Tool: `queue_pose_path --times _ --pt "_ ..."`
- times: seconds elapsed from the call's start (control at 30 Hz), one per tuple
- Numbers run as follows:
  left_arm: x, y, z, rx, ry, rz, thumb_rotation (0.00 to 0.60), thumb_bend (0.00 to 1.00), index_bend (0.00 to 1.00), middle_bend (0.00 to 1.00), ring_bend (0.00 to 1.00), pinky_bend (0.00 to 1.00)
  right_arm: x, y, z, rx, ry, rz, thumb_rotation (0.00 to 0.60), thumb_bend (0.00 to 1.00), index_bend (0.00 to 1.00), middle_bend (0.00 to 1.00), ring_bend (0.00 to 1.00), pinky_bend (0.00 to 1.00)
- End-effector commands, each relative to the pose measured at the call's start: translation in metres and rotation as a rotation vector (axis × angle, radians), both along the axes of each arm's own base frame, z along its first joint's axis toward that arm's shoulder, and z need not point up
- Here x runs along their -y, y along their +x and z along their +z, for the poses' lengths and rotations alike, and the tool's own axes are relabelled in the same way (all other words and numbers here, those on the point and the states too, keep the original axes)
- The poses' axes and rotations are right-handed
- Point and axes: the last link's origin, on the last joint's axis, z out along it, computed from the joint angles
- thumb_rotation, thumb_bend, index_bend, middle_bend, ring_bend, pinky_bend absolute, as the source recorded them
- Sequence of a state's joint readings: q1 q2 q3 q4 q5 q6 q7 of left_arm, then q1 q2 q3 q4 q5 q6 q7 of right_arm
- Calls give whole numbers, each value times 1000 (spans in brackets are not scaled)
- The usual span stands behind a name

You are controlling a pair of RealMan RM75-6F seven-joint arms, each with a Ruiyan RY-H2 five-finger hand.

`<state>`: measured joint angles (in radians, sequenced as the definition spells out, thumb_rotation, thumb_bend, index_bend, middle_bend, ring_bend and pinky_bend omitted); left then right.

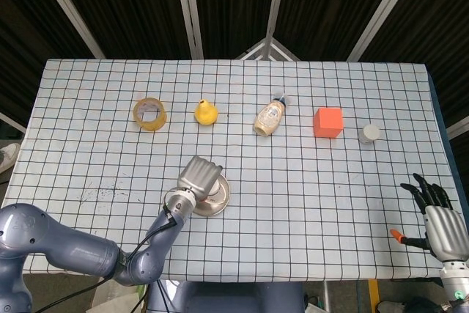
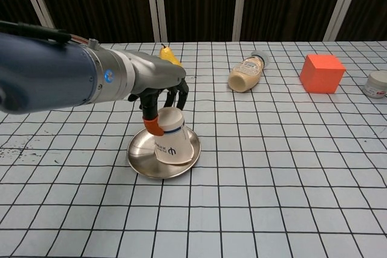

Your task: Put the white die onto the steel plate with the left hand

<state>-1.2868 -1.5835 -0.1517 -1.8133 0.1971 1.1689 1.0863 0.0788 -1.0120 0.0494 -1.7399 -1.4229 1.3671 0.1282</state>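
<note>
The checked table [image 1: 308, 203] fills the head view. The left arm [image 1: 66, 243] comes in from 7 o'clock and reaches toward the middle of the near half.

The left hand [image 1: 199, 175] sits palm down over the plate [image 1: 221, 197], which lies at about 7 o'clock from the table's centre. In the chest view the fingers curl down around the upper end of the die [image 2: 172, 140], a white, cup-shaped piece with a dark ring and a small dark mark. The orange-tipped thumb presses its left side, so the hand is holding it. The die is tilted, its top leaning toward 11 o'clock. Its lower edge rests on the plate's right half, inside the rim. From the head view the hand hides the die.

The right hand [image 1: 443, 225] is at 4 o'clock, just off the table's near right corner. Its dark fingers are spread wide and it holds nothing.

5 more things lie in a row across the far half, all well apart from the plate:
- a bottle [image 1: 269, 116] of pale contents lies on its side at 12 o'clock
- an orange cube [image 1: 328, 122] is at 2 o'clock
- a tape roll [image 1: 149, 113] is at 10 o'clock
- a yellow pear [image 1: 206, 112] is at 11 o'clock
- a small white jar [image 1: 370, 133] stands just right of the cube
</note>
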Motion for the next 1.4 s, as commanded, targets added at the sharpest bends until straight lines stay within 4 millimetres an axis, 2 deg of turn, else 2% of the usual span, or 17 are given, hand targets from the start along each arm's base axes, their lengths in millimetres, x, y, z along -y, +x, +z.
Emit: queue_pose_path --times 0.03,0.2,0.4,0.77,0.93,1.0,1.13,1.23,1.4 --pt "-7 0 6 -49 62 -55 600 432 461 466 649 696 0 0 0 0 0 1 600 144 198 34 97 0" --pt "-6 -3 5 -47 85 -72 600 432 466 473 649 696 0 1 -1 -1 2 2 600 143 198 33 97 0" --pt "1 -2 0 61 7 16 600 432 478 482 649 695 0 0 -1 -2 2 -1 600 143 199 33 97 0" --pt "-2 -5 -1 4 18 -56 600 433 459 476 649 692 0 1 -1 0 4 0 600 143 198 33 97 0" --pt "12 -3 -8 166 -134 146 600 433 464 477 649 691 0 1 -1 -1 5 -3 600 144 199 33 97 0" --pt "11 -1 -7 187 -149 163 600 433 464 477 649 691 0 1 -2 -1 5 -2 600 144 199 33 97 0" --pt "-2 0 0 101 -71 65 600 432 462 478 649 691 0 1 -1 0 3 -1 600 143 199 33 97 0" --pt "-3 -1 1 56 -21 11 600 433 460 479 649 691 0 1 -1 0 2 -2 600 143 199 33 97 0" --pt "8 2 -2 203 -107 164 600 433 464 478 649 691 0 1 -1 0 4 0 600 143 198 33 97 0"
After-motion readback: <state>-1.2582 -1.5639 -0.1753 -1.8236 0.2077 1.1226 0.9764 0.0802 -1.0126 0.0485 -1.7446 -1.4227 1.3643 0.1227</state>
